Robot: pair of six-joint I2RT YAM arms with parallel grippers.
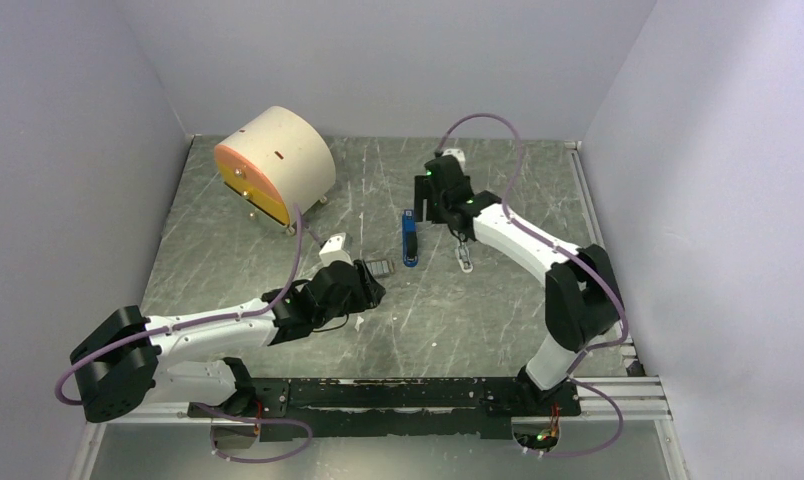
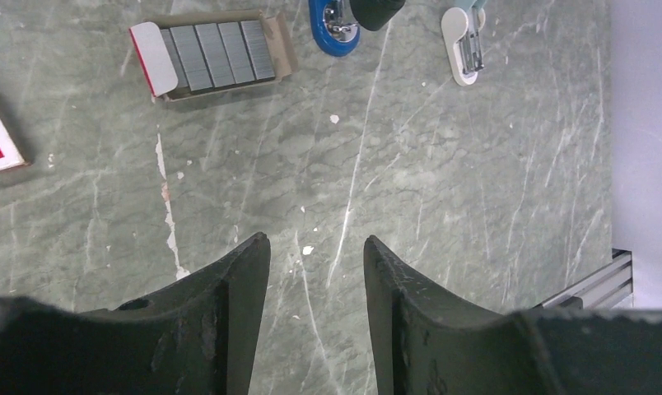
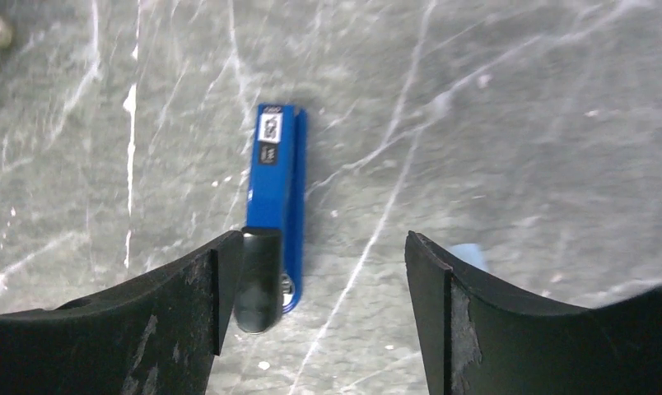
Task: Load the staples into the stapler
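– Left gripper (image 2: 315, 243) up close in its wrist view: parted fingers, pinching nothing, hovering over the table (image 2: 476, 206). Any loading done yet, or nah?

– Nope, looks barely started tbh. Can see the staples (image 2: 216, 53) just past that gripper on its far side, lined up in an open cardboard tray (image 2: 282, 41), near but not touching. Seem untouched.

– And the stapler (image 3: 277, 164)?

– Lying on the table around the middle, just right of the tray. Got the right gripper (image 3: 321, 247) hovering over its black end, jaws spread wide, gripping nothing. Can't rule out a finger brushing that end. No way to tell magazine open or shut either.

– So, left to do?

– Pretty much everything, judging by this: get the stapler open, lift a strip out of the tray, slide it in, snap it shut. Also spotted a light-blue and white oblong piece (image 2: 463, 41) right of the stapler, looks like a second, small stapler.
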